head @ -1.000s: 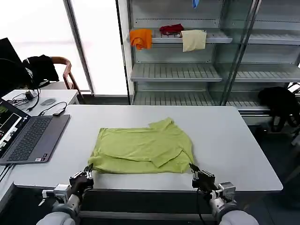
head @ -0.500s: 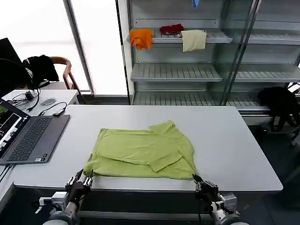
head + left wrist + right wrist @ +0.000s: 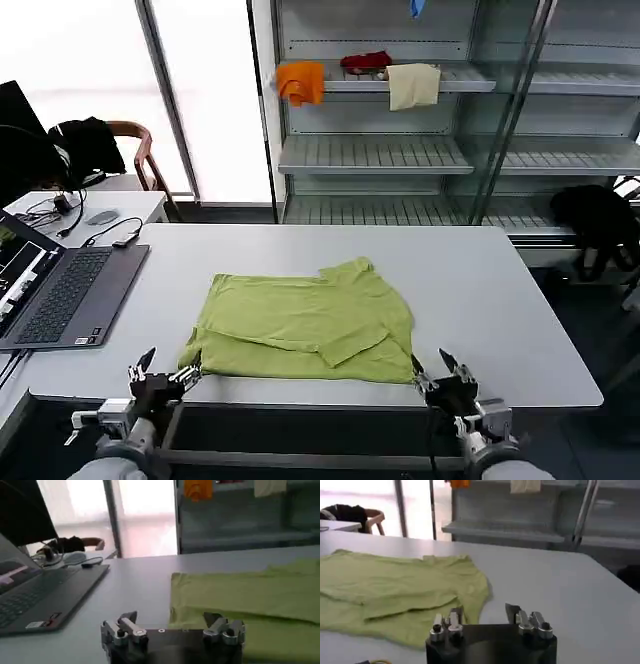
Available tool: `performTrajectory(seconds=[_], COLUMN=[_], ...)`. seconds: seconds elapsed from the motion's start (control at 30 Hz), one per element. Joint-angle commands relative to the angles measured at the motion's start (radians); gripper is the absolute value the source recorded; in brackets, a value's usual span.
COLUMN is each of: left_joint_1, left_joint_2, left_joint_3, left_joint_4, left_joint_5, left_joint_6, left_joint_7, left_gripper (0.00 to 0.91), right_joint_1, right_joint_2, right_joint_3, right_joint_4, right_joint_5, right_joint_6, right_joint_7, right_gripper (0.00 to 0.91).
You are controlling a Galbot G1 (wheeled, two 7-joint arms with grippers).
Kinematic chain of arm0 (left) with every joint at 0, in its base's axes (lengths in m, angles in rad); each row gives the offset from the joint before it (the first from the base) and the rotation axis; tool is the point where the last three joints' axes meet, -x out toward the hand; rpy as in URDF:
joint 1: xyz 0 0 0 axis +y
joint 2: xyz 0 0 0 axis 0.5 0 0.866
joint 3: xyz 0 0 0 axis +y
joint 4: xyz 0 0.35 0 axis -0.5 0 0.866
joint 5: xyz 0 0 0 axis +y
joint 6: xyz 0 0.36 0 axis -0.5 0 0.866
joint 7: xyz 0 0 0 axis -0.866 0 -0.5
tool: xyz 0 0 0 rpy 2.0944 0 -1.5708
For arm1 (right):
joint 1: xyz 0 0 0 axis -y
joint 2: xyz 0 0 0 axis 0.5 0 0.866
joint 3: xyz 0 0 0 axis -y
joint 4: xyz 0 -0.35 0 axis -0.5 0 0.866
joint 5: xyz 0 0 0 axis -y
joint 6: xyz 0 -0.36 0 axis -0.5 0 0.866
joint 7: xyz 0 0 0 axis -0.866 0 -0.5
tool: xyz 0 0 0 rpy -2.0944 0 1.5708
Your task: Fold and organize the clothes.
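Head view showed the T-shirt (image 3: 305,330) partly folded (sleeves tucked in); left gripper (image 3: 163,372) and right gripper (image 3: 442,370) gaped empty at its near corners, further folds remaining

White worktop (image 3: 480,290), rectangular, matte. Lime T-shirt (image 3: 305,322) lies on it partly folded, close to the near edge and roughly centred; one sleeve doubled over on top, collar end toward the right. Grey laptop (image 3: 62,295) sits open on the worktop's left end, well apart from the shirt, hanging past the left edge. A black cable (image 3: 115,236) runs onto the far left corner. The right third is bare surface.
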Motion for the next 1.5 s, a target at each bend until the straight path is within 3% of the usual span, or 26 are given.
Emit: performTrajectory(seconds=[0.03,0.27,0.53,1.03,1.5], left_joint_1=[-0.313,-0.522,-0.662,-0.723,-0.731], left_joint_2=[0.067,0.132,0.157,0.142,0.107], left_joint_3=[0.077,0.147,0.198,0.259,0.275], left_joint_4=[0.141,0.354,0.584,0.722,0.717], left_joint_5=[-0.171,-0.157,-0.127,-0.063,-0.059], left_joint_6=[0.087,0.089,0.089,0.088,0.087], left_joint_7=[0.016,0.013,0.055,0.085,0.086], left_gripper=[0.907,0.907,0.907,0.907,0.907], right_joint_1=[0.371,0.611,0.736,0.844,0.878], right_joint_2=[0.034,0.124,0.182,0.237,0.249], right_joint_3=[-0.054,-0.123,-0.166,-0.161,-0.156], right_joint_4=[-0.252,-0.581,-0.798,-0.973,-1.028], right_joint_5=[0.041,0.042,0.038,-0.001,-0.032], right_joint_6=[-0.003,-0.005,-0.003,0.001,0.002], right_joint_7=[-0.004,0.000,0.018,0.016,0.003], right_gripper=[0.907,0.907,0.907,0.907,0.887])
